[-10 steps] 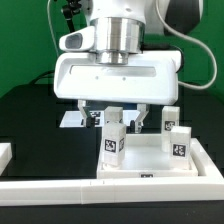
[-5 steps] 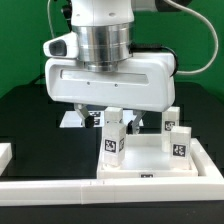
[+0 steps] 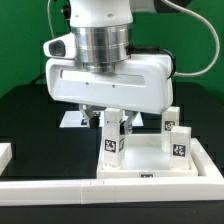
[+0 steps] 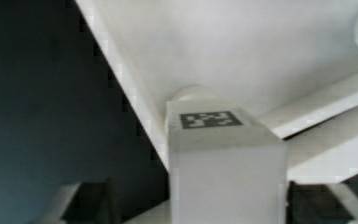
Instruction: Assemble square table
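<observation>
While the arm hangs low over the square table top (image 3: 150, 160), its claw (image 3: 112, 128) straddles an upright leg (image 3: 112, 140).

Claw fingers (image 3: 101, 127) stand close on either side of that leg, closing but not yet pressing it. That leg stands upright on the table top, near its rim toward the exterior view's left; the wrist view shows its tagged end (image 4: 208, 119). Two more legs (image 3: 178, 138) stand at the top's opposite side. Behind the top, on the black surface (image 3: 30, 120), lies the marker board (image 3: 71, 119).

Claw (image 3: 112, 124) over upright leg (image 3: 112, 141); fingers narrowed from wide open, now flanking leg.
</observation>
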### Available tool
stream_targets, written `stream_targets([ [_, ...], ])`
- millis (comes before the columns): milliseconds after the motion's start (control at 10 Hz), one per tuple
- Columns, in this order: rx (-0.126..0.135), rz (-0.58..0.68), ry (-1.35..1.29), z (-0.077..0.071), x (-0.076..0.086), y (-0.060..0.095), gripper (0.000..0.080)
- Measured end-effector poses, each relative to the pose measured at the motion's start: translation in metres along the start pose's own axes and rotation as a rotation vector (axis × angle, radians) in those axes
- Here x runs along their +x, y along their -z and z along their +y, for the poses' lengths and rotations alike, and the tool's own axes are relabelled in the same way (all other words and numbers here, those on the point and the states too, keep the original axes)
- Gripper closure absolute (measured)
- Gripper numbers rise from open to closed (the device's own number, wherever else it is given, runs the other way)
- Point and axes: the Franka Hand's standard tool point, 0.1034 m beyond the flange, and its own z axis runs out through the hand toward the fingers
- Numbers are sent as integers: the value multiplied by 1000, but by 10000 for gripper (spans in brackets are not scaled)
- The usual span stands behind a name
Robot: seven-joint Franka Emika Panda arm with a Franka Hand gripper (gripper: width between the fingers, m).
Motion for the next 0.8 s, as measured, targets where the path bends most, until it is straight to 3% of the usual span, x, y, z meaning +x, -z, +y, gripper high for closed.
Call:
stream_targets([
  [100, 0, 0, -72, 0, 0, 0, 415],
  [200, 0, 0, -121, 0, 0, 0, 511],
  [600, 0, 1, -412, 0, 0, -1, 510],
  [800, 13, 18, -720, 2, 5, -2, 510],
])
